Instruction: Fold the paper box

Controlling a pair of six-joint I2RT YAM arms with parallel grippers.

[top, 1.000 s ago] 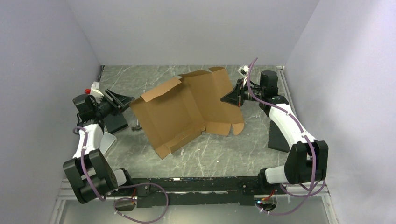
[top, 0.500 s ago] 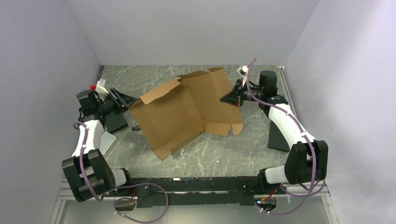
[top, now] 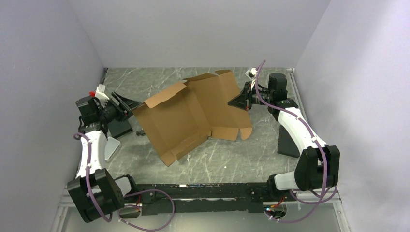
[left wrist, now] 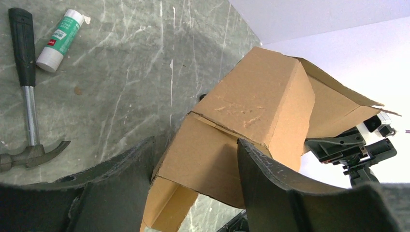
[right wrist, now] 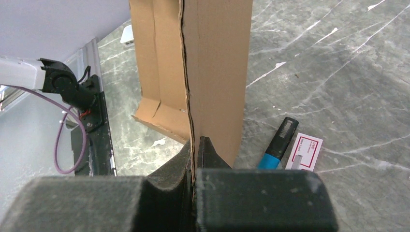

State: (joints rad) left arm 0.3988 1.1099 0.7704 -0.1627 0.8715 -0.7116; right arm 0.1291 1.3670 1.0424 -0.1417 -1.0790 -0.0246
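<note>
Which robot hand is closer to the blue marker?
Right. The right gripper, shut on the paper box's edge, is well above the table where the blue marker lies; the left gripper is open at the box's opposite edge.

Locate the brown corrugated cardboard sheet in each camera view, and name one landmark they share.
Top external: the brown corrugated cardboard sheet fills the centre, partly folded, between the arms.
Left wrist: centre to right, framed by the open left claw.
Right wrist: upper centre, its edge pinched in the shut right claw.
Shared landmark: the grey marbled tabletop, under the sheet in all three.
</note>
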